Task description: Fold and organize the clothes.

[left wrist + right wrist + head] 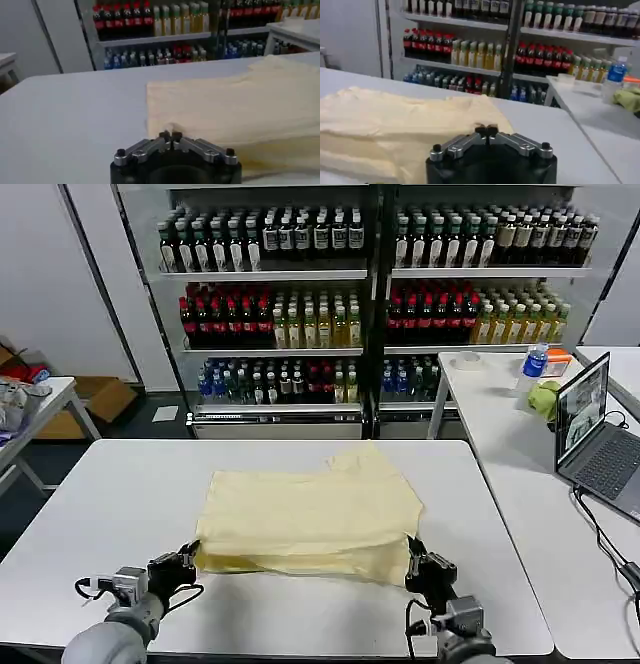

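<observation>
My left tool (186, 563) — fingertips pressed together, at the near-left corner of the clothes (312, 514), apparently pinching its edge. My right tool (424, 566) — fingertips likewise together, at the near-right corner; fabric is caught there too. Clothes — pale yellow, folded in layers, lying at the middle of the white surface (100, 514); near edge held up off it, stacked and straight, far edge rumpled. Open room — bare surface left, right and beyond the fabric. Side desk (520, 474) to the right carries a laptop (600, 439); drink shelves (370, 294) stand well behind.
</observation>
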`<action>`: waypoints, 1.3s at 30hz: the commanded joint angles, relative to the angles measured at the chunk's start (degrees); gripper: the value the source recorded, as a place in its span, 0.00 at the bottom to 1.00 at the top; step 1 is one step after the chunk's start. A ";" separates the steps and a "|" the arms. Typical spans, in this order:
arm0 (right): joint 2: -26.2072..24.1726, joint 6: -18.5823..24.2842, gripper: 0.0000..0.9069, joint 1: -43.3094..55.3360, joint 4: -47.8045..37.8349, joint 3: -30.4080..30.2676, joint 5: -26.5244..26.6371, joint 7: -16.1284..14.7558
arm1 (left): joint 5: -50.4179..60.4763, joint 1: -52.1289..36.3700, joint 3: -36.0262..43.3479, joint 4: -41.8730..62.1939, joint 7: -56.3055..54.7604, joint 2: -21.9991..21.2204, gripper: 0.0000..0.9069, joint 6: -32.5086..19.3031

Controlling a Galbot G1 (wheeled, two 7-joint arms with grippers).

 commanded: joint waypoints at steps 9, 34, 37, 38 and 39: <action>1.01 -0.71 1.00 5.19 -6.58 -2.33 -1.21 -0.29 | 2.55 -3.87 3.62 4.44 -0.03 -0.44 1.00 -0.31; 3.33 -1.79 1.00 -9.49 2.02 4.03 -3.74 -0.96 | 0.85 4.71 -1.53 -0.67 -0.16 -0.51 1.00 -0.53; 3.48 -1.65 1.00 -11.03 1.89 6.05 -3.26 -0.54 | 0.89 4.28 -1.30 0.18 -0.29 -0.64 1.00 -0.41; 3.68 -1.72 1.00 -11.33 1.50 6.85 -2.78 -0.45 | 0.92 3.96 -1.16 0.52 -0.43 -0.75 1.00 -0.40; 3.77 -1.80 1.00 -11.48 1.19 7.29 -2.46 -0.34 | 0.98 3.73 -1.05 0.82 -0.78 -0.79 1.00 -0.40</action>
